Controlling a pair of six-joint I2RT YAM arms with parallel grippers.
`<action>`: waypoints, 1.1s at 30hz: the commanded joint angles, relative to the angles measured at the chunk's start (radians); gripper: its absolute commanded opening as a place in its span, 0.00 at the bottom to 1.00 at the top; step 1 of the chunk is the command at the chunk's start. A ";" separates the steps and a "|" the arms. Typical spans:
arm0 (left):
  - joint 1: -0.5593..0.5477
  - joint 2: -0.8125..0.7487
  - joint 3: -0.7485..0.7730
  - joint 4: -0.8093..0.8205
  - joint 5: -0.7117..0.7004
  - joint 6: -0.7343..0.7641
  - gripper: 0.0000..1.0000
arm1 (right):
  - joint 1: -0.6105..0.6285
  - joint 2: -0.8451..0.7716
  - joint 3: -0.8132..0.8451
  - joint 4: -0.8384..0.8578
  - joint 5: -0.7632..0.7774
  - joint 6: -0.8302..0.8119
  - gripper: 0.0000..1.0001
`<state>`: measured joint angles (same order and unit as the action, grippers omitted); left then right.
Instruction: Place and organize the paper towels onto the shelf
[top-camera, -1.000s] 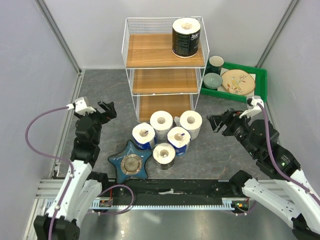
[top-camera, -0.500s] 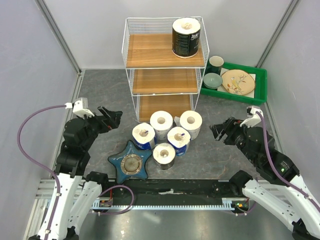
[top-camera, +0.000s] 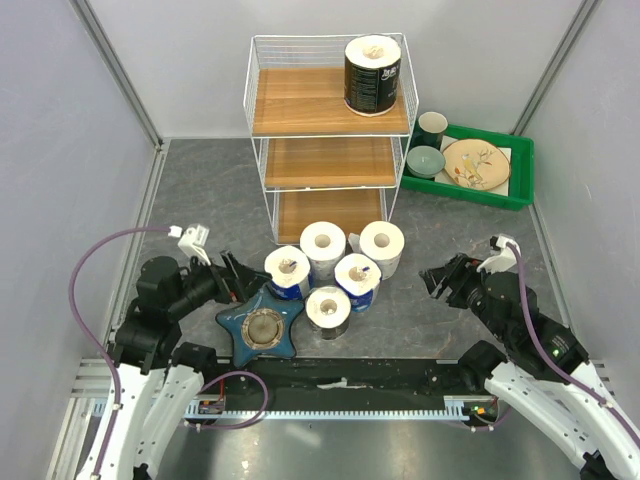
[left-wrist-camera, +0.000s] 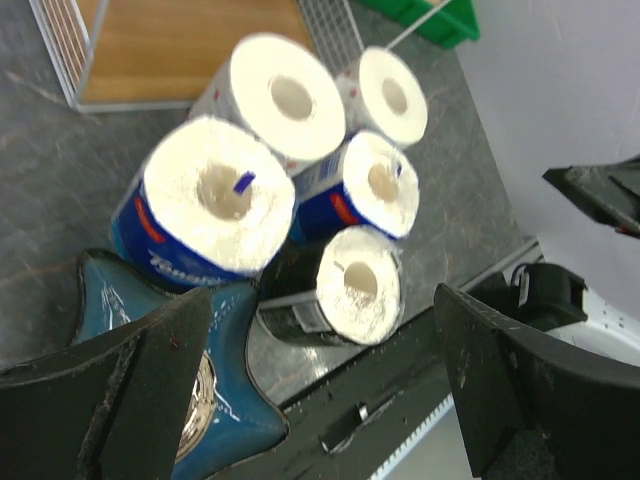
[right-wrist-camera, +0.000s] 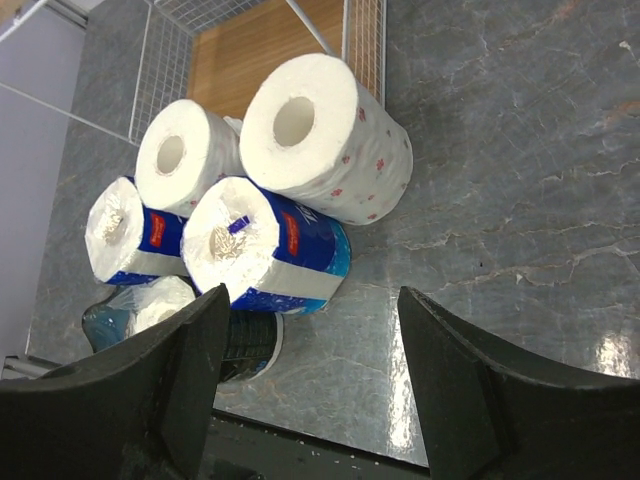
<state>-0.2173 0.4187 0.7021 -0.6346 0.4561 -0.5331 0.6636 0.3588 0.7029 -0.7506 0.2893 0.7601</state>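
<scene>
The left jaws are spread as wide as they go and hold nothing. They hang high over the counter (top-camera: 200, 200), just beside the left tip of the blue star-shaped dish (top-camera: 262, 327) and near the closest blue-white roll (top-camera: 288, 271). The right jaws are partly spread, also empty, and point at the cluster from the right. A strip of bare grey counter lies between them and the nearest white roll (top-camera: 382, 246).

Five rolls stand bunched in front of the shelf (top-camera: 300, 100). A second white roll (top-camera: 323, 244) sits at the back, a second blue-white roll (top-camera: 357, 279) in the middle, and a black-wrapped roll (top-camera: 328, 309) nearest the arms, just beside the dish. The sixth roll, a black one (top-camera: 372, 75), stands upright at the right end of the top tier, close to the wire rim. The green tray (top-camera: 517, 175) sits right of the shelf, well apart from the right jaws.
</scene>
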 joint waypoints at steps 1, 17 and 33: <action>-0.013 -0.052 -0.049 -0.008 0.027 -0.074 1.00 | -0.002 -0.009 -0.010 -0.012 0.010 0.024 0.76; -0.493 0.340 0.183 0.141 -0.452 -0.068 1.00 | -0.001 -0.011 -0.040 -0.007 0.017 0.056 0.76; -1.151 0.700 0.278 -0.238 -1.280 -0.541 0.98 | -0.002 -0.027 -0.043 -0.032 0.034 0.054 0.77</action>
<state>-1.3422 1.0683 0.9314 -0.7235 -0.6353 -0.8852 0.6636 0.3336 0.6601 -0.7887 0.3042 0.8154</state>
